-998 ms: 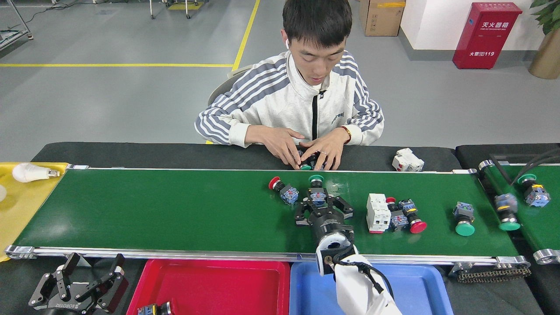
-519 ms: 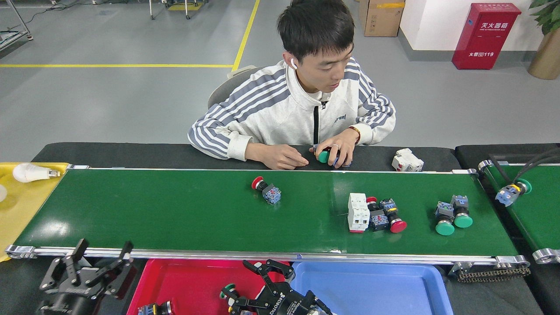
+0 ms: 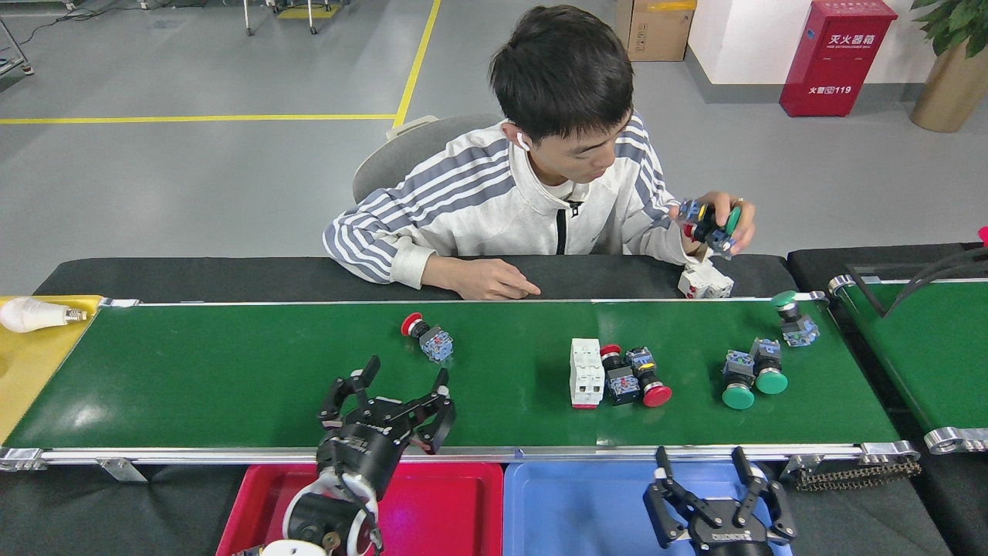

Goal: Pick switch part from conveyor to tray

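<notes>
Green conveyor (image 3: 231,378) carries the parts: red-capped switch part (image 3: 427,337) lies alone near the far rail, just beyond the left pincer (image 3: 401,384), which hangs over the near rail, jaws spread, gripping nothing. Right pincer (image 3: 702,463) sits over the blue tray (image 3: 587,510), also spread and empty. Red tray (image 3: 448,502) beside it. More switches cluster at belt right.

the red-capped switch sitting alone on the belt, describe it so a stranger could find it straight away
Start at the long green conveyor. Ahead of the left pincer, toward the far rail, lies the red-capped switch. It lies alone, apart from the cluster beside the white breaker.
</notes>
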